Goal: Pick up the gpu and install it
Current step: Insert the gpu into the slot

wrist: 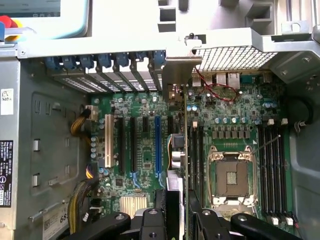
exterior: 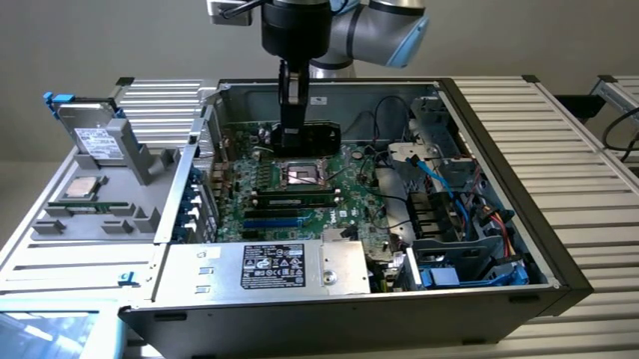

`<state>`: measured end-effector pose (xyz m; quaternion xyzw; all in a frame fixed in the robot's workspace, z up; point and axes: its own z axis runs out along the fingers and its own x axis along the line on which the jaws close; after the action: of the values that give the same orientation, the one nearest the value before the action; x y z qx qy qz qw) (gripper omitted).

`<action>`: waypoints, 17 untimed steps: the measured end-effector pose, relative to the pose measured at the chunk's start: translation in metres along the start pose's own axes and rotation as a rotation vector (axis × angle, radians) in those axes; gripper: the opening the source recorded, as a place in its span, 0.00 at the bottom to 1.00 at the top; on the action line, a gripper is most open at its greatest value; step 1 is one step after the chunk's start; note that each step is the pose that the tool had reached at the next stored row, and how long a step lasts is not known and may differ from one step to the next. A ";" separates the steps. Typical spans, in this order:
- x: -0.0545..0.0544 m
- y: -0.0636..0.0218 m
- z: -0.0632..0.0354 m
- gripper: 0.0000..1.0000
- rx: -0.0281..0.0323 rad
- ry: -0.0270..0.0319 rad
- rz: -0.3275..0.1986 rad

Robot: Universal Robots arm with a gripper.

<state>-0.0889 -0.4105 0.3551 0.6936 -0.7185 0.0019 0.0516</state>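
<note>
Holding gpu (wrist: 185, 145) in gripper (exterior: 296, 140), above motherboard (wrist: 145, 155)

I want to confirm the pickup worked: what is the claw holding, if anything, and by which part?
The claw holds the graphics card by its top edge, pinched across both faces, above the motherboard.

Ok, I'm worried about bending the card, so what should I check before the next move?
1. Small green gpu card with black cooler gripped between the fingers: ok.
2. Card inside the open grey metal case, over the large green motherboard: ok.
3. Silver metal bracket turned toward the rear slot openings: ok.
4. Card edge lined up with a slot: cannot tell.
5. Card edge clear of the board: cannot tell.
</note>
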 end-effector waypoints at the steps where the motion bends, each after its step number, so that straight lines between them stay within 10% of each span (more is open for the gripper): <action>1: 0.000 0.0000 0.0014 0.28 -0.0018 -0.0006 0.000; 11: 0.001 0.0046 0.0150 0.28 -0.0038 -0.0223 0.000; 17: 0.006 0.0054 0.0258 0.28 -0.0045 -0.0256 0.002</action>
<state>-0.0963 -0.4180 0.3303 0.6927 -0.7198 -0.0086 0.0439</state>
